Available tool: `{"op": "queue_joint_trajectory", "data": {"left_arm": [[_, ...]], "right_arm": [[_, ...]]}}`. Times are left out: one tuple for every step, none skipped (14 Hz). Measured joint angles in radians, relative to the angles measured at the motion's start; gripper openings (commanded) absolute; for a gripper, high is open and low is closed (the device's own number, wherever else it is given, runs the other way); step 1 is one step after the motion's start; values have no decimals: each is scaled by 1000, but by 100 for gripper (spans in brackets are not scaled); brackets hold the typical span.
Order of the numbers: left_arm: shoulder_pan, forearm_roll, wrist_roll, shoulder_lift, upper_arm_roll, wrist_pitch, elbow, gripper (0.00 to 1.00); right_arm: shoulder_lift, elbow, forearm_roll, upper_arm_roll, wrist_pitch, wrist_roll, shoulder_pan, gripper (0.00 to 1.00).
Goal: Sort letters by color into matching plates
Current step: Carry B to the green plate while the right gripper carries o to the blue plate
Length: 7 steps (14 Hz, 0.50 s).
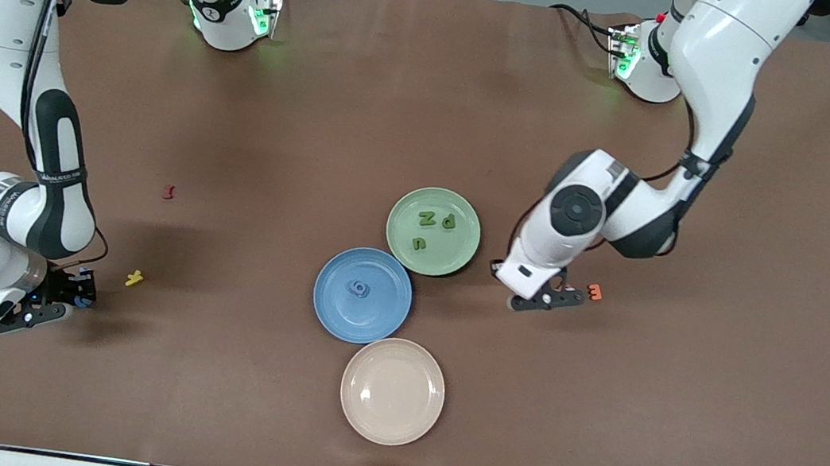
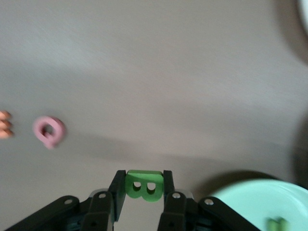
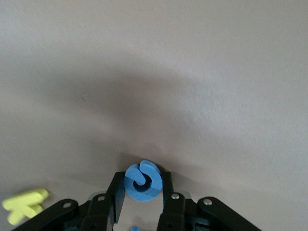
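Gripping a small green foam letter B (image 2: 143, 186) between its two black fingers, the left gripper (image 1: 552, 297) hangs low over the brown table (image 1: 723, 386), just beside the pale green round glossy plate (image 1: 464, 227) toward the left arm's end. Its jaws are drawn narrow on the piece. A small orange foam letter (image 1: 596, 292) lies on the table right next to that gripper, and the left wrist view also shows a pink foam letter (image 2: 49, 131) near it.

The right gripper (image 1: 66, 297), at the right arm's end of the table, is likewise narrowed, pinching a small blue foam curled letter (image 3: 142, 181) low over the table surface. A yellow foam letter (image 1: 133, 278) rests close beside it; a red foam piece (image 1: 167, 191) sits farther from the front camera.

In the pale green plate lie three green foam letters (image 1: 426, 219). Touching its rim, nearer the camera, the blue round glossy plate (image 1: 336, 311) carries one blue foam letter (image 1: 359, 288) near its middle. A cream round plate (image 1: 359, 410), nearest the camera, adjoins the blue one
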Motion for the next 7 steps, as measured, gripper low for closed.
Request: {"op": "queue_joint_trajectory", "data": {"left_arm": [[-34, 0, -46, 8, 0, -1, 12, 18], [-68, 0, -96, 20, 0, -1, 24, 18], [-103, 0, -141, 35, 0, -2, 32, 18], [-135, 0, -177, 51, 0, -2, 37, 18], [-163, 0, -204, 66, 0, -2, 41, 19], [-184, 0, -219, 81, 1, -2, 43, 19], [-196, 0, -228, 95, 1, -2, 45, 19]], "right_arm": [[-1, 12, 2, 3, -17, 39, 10, 0], [-5, 23, 2, 4, -49, 95, 24, 0], [-11, 30, 2, 6, -83, 160, 42, 0], [-19, 35, 2, 7, -114, 234, 66, 0], [-28, 38, 2, 7, -138, 311, 91, 0], [-36, 39, 2, 8, -155, 386, 116, 0], [-45, 39, 2, 9, -173, 461, 141, 0]]}}
